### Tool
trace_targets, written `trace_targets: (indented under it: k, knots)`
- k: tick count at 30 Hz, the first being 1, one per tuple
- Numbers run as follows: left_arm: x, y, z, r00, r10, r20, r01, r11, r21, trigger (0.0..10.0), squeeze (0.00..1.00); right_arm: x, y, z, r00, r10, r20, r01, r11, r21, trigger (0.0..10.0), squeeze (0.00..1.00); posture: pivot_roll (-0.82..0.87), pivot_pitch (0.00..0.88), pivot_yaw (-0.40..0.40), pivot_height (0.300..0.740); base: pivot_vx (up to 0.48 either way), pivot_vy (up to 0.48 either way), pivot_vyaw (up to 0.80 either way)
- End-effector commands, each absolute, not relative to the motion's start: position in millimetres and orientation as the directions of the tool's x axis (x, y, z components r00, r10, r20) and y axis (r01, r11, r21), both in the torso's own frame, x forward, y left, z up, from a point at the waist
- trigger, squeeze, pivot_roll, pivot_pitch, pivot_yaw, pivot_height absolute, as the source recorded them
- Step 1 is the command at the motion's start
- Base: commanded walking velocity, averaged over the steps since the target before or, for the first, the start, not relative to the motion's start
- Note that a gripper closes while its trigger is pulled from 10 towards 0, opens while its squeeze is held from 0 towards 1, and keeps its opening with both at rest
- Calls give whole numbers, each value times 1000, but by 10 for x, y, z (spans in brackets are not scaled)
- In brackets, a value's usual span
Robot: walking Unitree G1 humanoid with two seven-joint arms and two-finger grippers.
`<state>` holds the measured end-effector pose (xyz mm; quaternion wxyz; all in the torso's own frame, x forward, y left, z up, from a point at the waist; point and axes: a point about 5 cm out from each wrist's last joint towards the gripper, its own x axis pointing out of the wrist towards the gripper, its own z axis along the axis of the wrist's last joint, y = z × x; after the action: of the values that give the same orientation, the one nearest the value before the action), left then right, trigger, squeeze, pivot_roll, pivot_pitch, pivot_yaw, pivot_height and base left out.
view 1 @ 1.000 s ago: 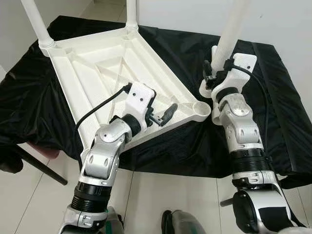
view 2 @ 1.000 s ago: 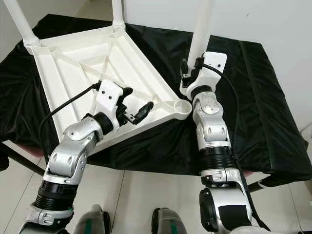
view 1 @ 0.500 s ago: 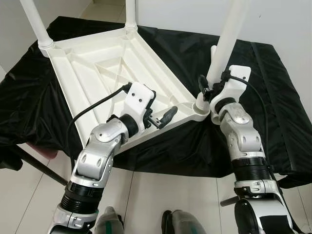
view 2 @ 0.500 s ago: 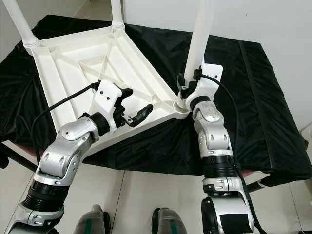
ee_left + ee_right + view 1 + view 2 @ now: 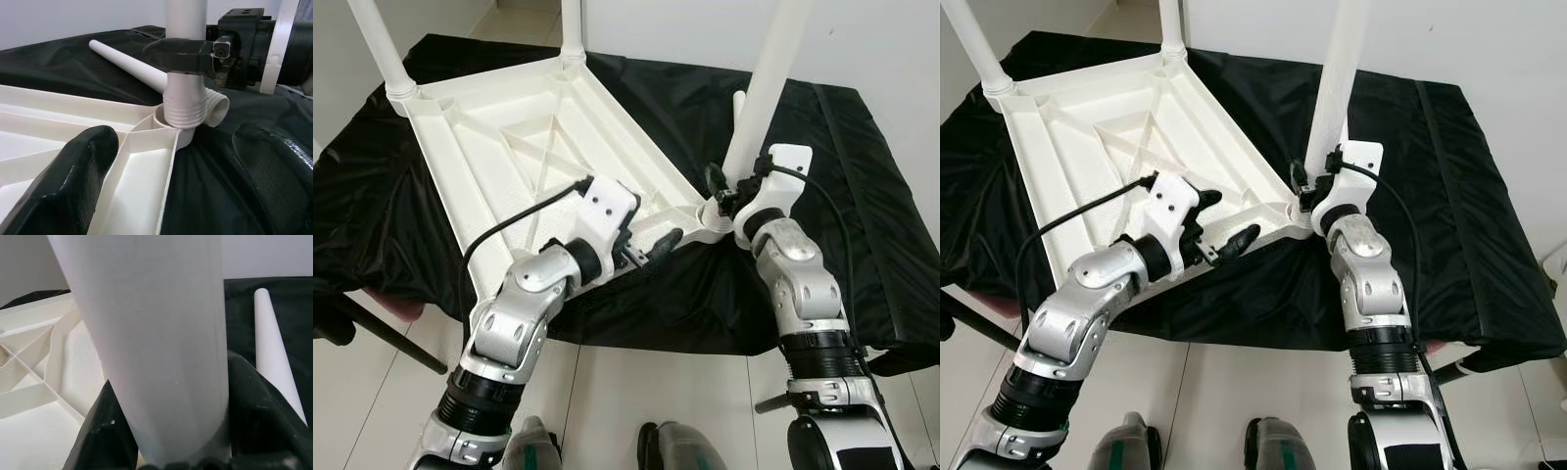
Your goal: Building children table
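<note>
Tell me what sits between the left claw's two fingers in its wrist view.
In the left wrist view, the tabletop's near corner rim lies between the open left claw's fingers, with black cloth beside it. Beyond, the right claw grips the leg.

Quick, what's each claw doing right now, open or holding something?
Left claw: open, straddling the tabletop edge.
Right claw: shut on the leg at the corner socket.
</note>
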<state>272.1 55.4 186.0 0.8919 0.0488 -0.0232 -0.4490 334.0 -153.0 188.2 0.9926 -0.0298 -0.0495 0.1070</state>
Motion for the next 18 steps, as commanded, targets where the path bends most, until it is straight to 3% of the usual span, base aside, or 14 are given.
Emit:
trace_targets:
  k: [1,18]
  knots:
    - [2649,497,1878,484,-875,-5,870,480,117,10000,0,3324,-1508,1793,967,245,62,-241,968,-65,10000,0,-54,60,-11,740,0,0,0]
    - [2609,483,1876,489,-872,-5,867,486,110,10000,0,3427,-1542,1585,975,219,43,-217,975,-46,10000,0,-34,49,-21,740,0,0,0]
